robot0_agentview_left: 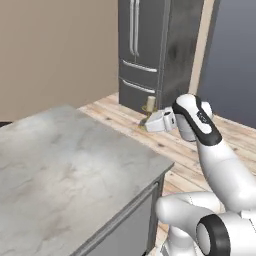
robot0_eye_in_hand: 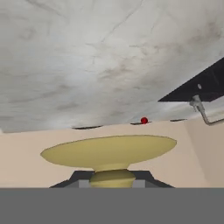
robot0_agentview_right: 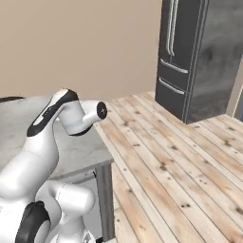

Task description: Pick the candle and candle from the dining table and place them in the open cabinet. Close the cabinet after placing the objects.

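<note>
Closest to the hand camera, right at the pincer (robot0_eye_in_hand: 113,181), sits the gold base of the candle (robot0_eye_in_hand: 109,153) — a wide, shallow disc with a rounded knob of stem just under it, caught between the two dark fingertips (robot0_eye_in_hand: 76,180). The pincer is drawn nearly together and clamped on that slim stem.

From the left base camera, the pincer (robot0_agentview_left: 148,121) reaches out sideways from the white wrist, beyond the corner of the desk (robot0_agentview_left: 70,170) and over the wooden floor (robot0_agentview_left: 175,145). The candle (robot0_agentview_left: 150,105) stands upright at its tip: a short cream stick rising above the fingers, with a bit of gold holder at and below the grip. It is lifted clear of the desk, touching nothing but the pincer.

In the right base view the bent arm hides the hand, and the desk (robot0_agentview_right: 76,147) edge lies behind it.

Farther off in the hand view, the marbled top of the desk (robot0_eye_in_hand: 100,61) spreads across the upper part, turned by the roll of the camera, with the black sink (robot0_eye_in_hand: 201,85) and grey faucet (robot0_eye_in_hand: 201,109) at one side and a small red dot (robot0_eye_in_hand: 144,120) along its edge.

Farthest back stands a dark grey refrigerator (robot0_agentview_left: 150,50) against the beige wall (robot0_agentview_left: 55,50).
</note>
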You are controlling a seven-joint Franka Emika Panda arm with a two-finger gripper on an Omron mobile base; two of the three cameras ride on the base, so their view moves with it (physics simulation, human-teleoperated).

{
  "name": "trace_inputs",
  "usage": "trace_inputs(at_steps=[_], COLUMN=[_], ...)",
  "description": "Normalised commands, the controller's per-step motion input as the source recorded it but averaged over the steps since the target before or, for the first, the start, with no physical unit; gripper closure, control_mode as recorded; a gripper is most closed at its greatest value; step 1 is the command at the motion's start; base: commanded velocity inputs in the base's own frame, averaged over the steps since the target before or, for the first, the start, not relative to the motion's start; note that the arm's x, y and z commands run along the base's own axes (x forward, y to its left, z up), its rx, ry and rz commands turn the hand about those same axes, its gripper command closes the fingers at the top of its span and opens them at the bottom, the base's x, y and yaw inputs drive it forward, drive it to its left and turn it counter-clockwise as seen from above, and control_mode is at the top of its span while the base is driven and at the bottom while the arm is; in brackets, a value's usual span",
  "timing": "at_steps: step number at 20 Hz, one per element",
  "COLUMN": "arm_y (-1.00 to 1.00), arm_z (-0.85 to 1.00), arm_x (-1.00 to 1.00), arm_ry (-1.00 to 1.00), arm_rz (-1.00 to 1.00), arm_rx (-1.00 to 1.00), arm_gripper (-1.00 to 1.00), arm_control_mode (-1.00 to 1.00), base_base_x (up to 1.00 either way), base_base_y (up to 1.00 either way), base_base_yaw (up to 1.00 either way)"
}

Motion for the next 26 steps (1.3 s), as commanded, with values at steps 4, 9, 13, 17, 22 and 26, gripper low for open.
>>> trace_inputs(at_steps=[4,9,13,17,22,26], arm_y=[0.0,0.0,0.0,0.0,0.0,0.0], arm_z=[0.0,0.0,0.0,0.0,0.0,0.0], arm_x=[0.0,0.0,0.0,0.0,0.0,0.0], arm_ry=[0.0,0.0,0.0,0.0,0.0,0.0], arm_rz=[0.0,0.0,0.0,0.0,0.0,0.0], arm_rx=[0.0,0.0,0.0,0.0,0.0,0.0], arm_gripper=[1.0,1.0,1.0,1.0,1.0,1.0], arm_control_mode=[1.0,1.0,1.0,1.0,1.0,1.0], base_base_x=[0.0,0.0,0.0,0.0,0.0,0.02], base_base_y=[-0.8,-0.74,-0.73,-0.75,-0.8,-0.76], base_base_yaw=[-0.5,-0.53,-0.53,-0.53,-0.51,-0.51])
